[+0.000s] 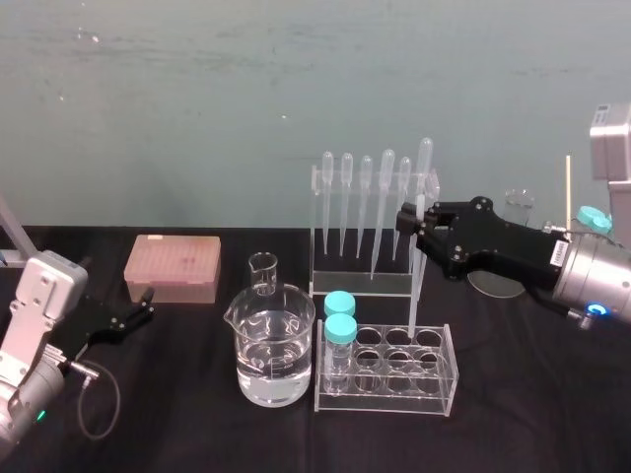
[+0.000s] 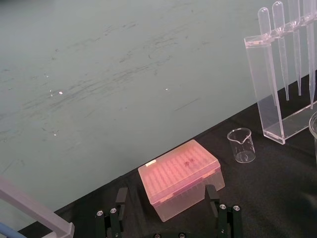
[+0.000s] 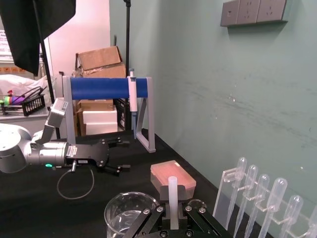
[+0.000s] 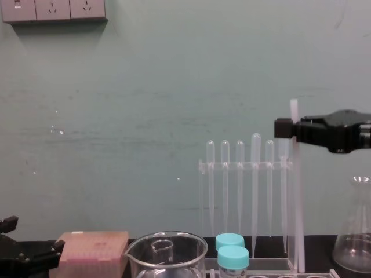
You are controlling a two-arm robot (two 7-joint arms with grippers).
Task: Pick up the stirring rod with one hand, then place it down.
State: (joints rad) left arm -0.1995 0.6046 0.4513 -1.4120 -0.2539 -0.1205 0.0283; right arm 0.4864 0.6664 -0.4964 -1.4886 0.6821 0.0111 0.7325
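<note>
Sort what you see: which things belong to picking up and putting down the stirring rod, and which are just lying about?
Job: stirring rod; right gripper, shut on it.
Lying about: pipette rack, water beaker, small beaker, pink box, tube rack, left gripper parked at left.

Head cam: we look fwd & down on the black table [image 1: 177, 434], mid-range. Chest cam: lower, side-on, level w/ the pipette rack [image 4: 246, 166]. L wrist cam: close on the pink tip box [image 2: 181, 176], facing the wall [image 2: 124, 74]. R wrist cam: past the stirring rod [image 3: 172, 198] twd the left gripper [image 3: 123, 155]. Both wrist cams share the tip box.
</note>
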